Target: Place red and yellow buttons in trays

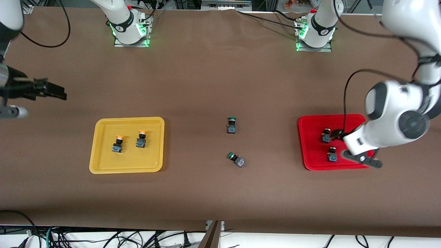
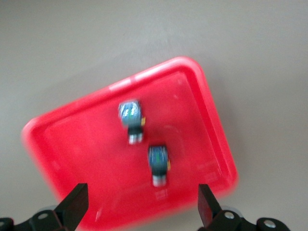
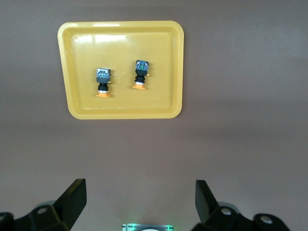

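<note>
Two yellow-capped buttons (image 1: 118, 144) (image 1: 141, 138) lie in the yellow tray (image 1: 103, 155) toward the right arm's end. The right wrist view shows them (image 3: 103, 79) (image 3: 140, 72) in that tray (image 3: 77, 53). Two dark-bodied buttons (image 1: 326, 135) (image 1: 332, 155) lie in the red tray (image 1: 310, 144); their caps blend into the red. The left wrist view shows them (image 2: 131, 115) (image 2: 159, 161) in the tray (image 2: 202, 96). My left gripper (image 1: 350, 147) (image 2: 143, 202) hangs open and empty over the red tray. My right gripper (image 1: 51, 90) (image 3: 140, 199) is open and empty over bare table.
Two green-capped buttons (image 1: 231, 125) (image 1: 236, 159) lie on the brown table between the trays, one nearer the front camera than the other. The arm bases (image 1: 129, 29) (image 1: 315, 32) stand along the table's edge farthest from the front camera.
</note>
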`<state>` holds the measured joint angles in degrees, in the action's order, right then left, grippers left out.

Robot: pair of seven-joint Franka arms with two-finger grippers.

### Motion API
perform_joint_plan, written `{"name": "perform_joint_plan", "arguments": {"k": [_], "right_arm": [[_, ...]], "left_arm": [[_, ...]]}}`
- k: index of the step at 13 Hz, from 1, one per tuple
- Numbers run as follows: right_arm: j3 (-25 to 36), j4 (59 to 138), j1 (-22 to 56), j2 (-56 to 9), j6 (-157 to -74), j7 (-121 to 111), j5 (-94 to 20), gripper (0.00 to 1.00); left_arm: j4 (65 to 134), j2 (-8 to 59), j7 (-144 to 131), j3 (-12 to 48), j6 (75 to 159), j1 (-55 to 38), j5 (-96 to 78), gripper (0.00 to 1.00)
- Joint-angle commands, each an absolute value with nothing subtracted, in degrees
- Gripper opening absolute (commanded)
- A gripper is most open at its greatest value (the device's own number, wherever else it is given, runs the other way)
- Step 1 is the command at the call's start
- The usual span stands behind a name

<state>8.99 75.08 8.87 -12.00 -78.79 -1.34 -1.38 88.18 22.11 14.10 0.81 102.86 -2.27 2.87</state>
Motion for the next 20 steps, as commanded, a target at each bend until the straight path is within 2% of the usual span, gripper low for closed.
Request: {"name": "perform_joint_plan", "arguments": {"k": [1,4,7,9,11,14,20], "right_arm": [[6.16,81.74,5.90,-4.15,-80.60,-2.55,-0.62,1.00],[4.05,82.88,4.92,-1.50,-78.66,-2.55,-0.35,1.00],[4.30,81.66,4.83,-3.42,-77.44,-2.90,-0.53,1.00],[4.22,81.30,5.10,-3.60,-77.43,-2.38,-0.44,1.00],[4.31,81.30,5.01,-3.60,-77.34,-2.64,-0.35,1.00],[4.57,81.30,4.92,-3.60,-77.34,-2.64,-0.26,1.00],[4.48,81.30,4.92,-3.60,-77.43,-2.55,-0.35,1.00]], "left_arm": [[92.10,8.66,13.71,0.62,93.55,-1.76,2.29,1.00],[91.67,2.83,14.84,0.53,86.23,-1.41,1.41,1.00],[85.02,5.96,14.15,0.35,85.17,-1.58,1.32,1.00],[84.20,5.54,12.85,0.62,84.37,-1.50,1.32,1.00],[85.77,4.06,12.31,0.52,85.43,1.39,1.84,1.00],[96.65,-3.06,8.38,1.84,92.62,1.49,2.29,1.00],[96.33,-2.90,8.26,2.37,91.93,1.50,2.29,1.00]]}}
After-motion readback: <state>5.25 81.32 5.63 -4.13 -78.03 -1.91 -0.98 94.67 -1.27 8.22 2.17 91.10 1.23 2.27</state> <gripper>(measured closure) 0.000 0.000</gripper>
